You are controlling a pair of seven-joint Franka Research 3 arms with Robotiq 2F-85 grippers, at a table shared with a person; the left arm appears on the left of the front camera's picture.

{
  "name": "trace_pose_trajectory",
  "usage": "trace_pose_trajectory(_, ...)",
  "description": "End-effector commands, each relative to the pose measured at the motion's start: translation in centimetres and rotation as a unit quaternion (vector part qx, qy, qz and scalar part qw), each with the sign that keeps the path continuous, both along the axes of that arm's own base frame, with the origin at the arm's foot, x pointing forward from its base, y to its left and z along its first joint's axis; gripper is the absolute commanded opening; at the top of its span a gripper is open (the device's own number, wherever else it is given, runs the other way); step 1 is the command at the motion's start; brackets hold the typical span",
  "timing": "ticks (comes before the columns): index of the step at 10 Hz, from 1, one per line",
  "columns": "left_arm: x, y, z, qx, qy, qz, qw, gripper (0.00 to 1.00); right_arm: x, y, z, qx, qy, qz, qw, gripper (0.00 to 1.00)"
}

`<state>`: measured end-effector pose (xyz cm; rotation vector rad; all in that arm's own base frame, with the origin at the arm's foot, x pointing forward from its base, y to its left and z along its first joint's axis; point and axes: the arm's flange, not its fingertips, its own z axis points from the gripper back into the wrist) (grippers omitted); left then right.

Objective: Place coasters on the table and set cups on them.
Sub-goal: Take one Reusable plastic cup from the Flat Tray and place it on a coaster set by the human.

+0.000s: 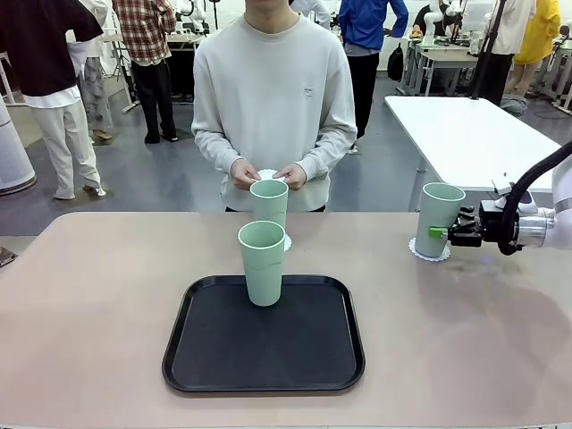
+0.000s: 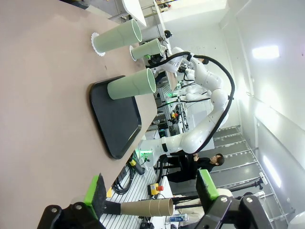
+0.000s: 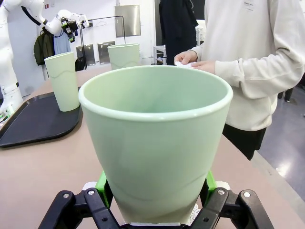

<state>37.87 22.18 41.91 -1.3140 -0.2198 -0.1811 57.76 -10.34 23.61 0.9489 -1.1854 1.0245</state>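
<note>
While clenching the right hand [image 1: 438, 233] on a cup [image 1: 441, 213], upright on a coaster [image 1: 418, 253] toward the table's [image 1: 89, 304] right side, should next let go and back off level. Holding left hand [image 2: 150, 191] released, idle. Beyond: second cup [image 1: 269, 201], seemingly on another coaster [image 1: 286, 243]; third cup [image 1: 262, 264] on tray [image 1: 268, 357].

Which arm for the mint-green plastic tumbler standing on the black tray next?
Left: the left gripper is open and empty, while the right gripper is clamped on another tumbler on a white paper doily.

The right cup [image 1: 440, 219] hides most of the right coaster [image 1: 415, 249]. The near cup [image 1: 262, 264] hides the far cup's [image 1: 269, 201] base and most of the middle coaster [image 1: 287, 242].
</note>
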Motion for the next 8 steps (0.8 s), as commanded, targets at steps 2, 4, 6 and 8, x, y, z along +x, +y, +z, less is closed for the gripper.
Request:
trace_pose_trajectory(2, -0.17, 0.02, 0.22, 0.000, -0.002, -0.001, 1.000, 1.00, 0.77, -0.08, 0.07, 0.011, -0.011, 0.004, 1.000, 0.84)
trace_pose_trajectory(4, -0.17, 0.02, 0.22, 0.000, -0.002, -0.001, 1.000, 1.00, 0.80, -0.15, 0.01, 0.001, -0.014, 0.003, 1.000, 1.00)
trace_pose_trajectory(6, -0.17, 0.02, 0.22, 0.000, -0.002, -0.001, 1.000, 1.00, 0.85, -0.12, -0.12, -0.002, -0.016, 0.004, 1.000, 1.00)
trace_pose_trajectory(8, -0.17, 0.02, 0.22, 0.000, -0.002, -0.001, 1.000, 1.00, 0.75, -0.11, -0.23, -0.003, -0.013, 0.005, 1.000, 1.00)
